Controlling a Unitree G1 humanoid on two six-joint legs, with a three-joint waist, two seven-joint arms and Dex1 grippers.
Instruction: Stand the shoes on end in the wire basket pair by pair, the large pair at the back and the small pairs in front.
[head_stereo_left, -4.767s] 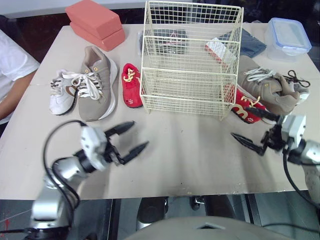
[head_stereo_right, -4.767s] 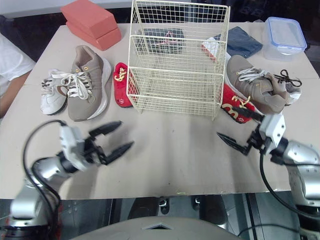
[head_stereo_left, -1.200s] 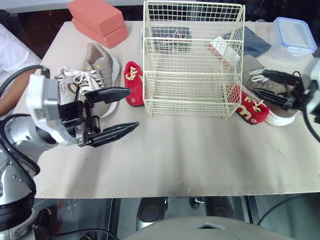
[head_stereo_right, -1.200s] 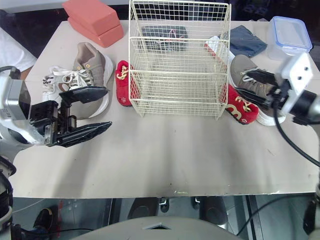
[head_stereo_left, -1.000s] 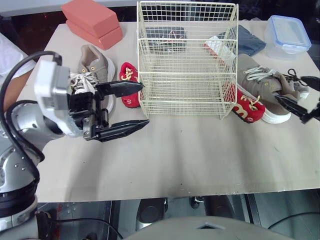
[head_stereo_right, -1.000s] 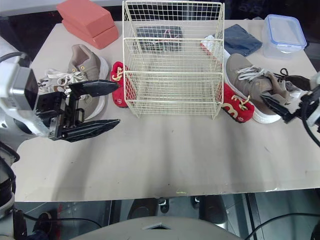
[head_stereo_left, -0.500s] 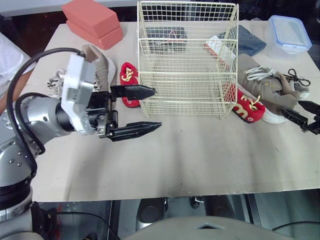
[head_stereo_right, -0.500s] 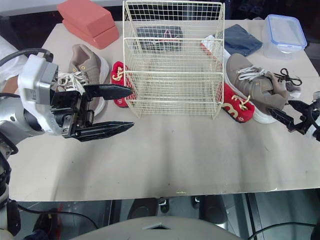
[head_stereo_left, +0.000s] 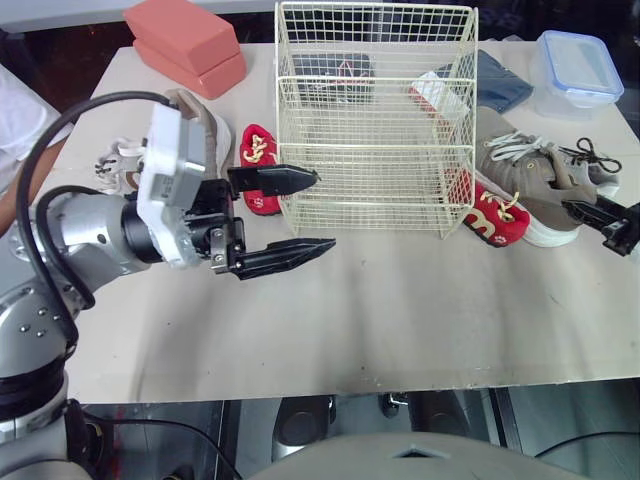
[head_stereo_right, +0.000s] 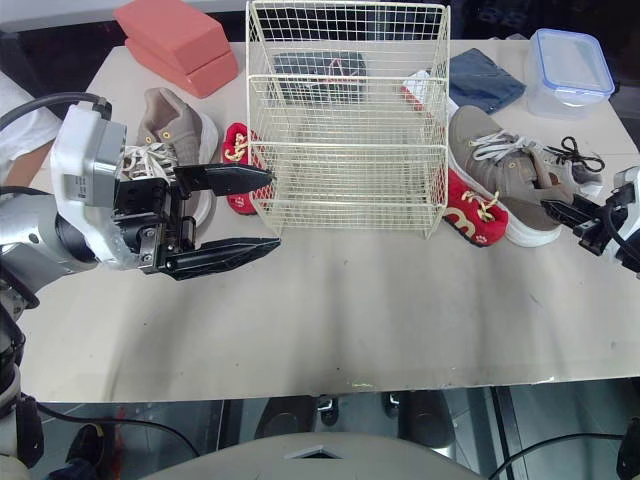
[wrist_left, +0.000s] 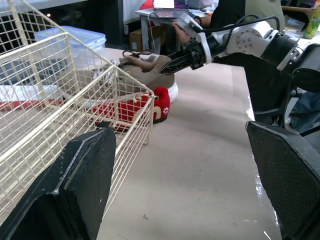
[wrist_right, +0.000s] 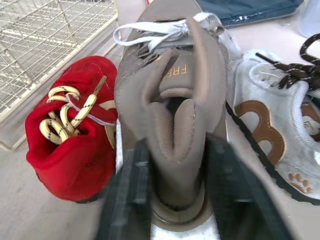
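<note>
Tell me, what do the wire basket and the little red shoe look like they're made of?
Wire basket: thin metal wire, apparently cream-coated, joined in an open grid. Red shoe: soft, fuzzy-looking fabric, maybe fleece, with yellow laces.

Right claw (wrist_right: 178, 150) now at heel of taupe shoe (wrist_right: 170, 75), left claw (head_stereo_left: 324, 210) nearer basket (head_stereo_left: 375, 205).

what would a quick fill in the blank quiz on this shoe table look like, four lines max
1. The wire basket holds ____ shoes.
2. The left tool hovers by the basket's front left corner with its fingers ____.
3. The right tool is at the heel of the large tan shoe, and the small shoe lying against it is ____.
4. The blue-lidded box stands at the table's far ____ corner.

Missing words: no; open; red; right
</note>
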